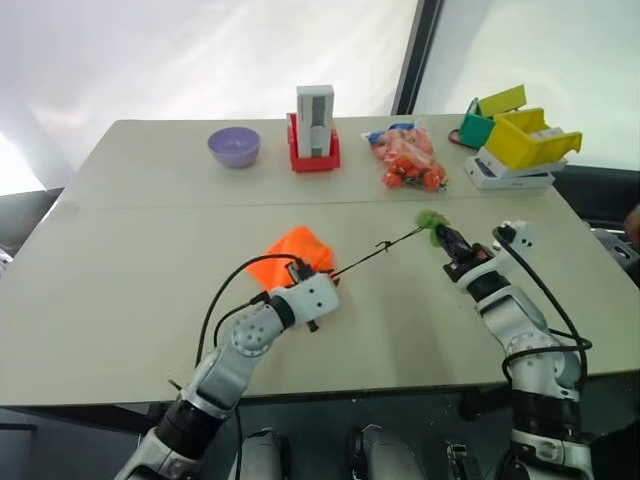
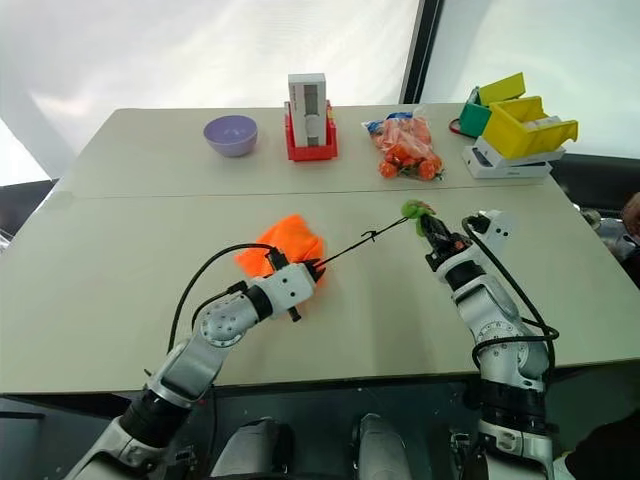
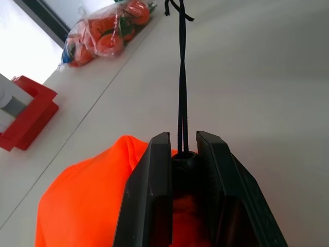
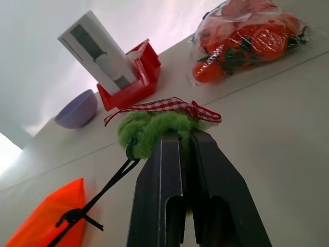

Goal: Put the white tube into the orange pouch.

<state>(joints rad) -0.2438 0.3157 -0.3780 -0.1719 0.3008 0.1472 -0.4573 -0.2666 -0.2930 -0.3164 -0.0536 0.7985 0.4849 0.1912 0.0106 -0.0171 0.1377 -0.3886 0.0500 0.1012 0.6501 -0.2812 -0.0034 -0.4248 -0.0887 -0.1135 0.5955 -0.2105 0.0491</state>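
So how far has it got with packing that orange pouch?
Looks nearly done: no white tube lies on the table, so it is probably inside the orange pouch, though I can't see in. In hand: the left gripper pinches the cord stopper, the right gripper pulls the lime-green ball. Left: finish cinching, let go.

The pouch (image 1: 292,252) lies mid-table (image 1: 120,290) — its cord (image 1: 385,246) running right to the ball (image 1: 430,221) — with bowl (image 1: 234,146), block (image 1: 315,122) and tomato bag (image 1: 410,158) behind.
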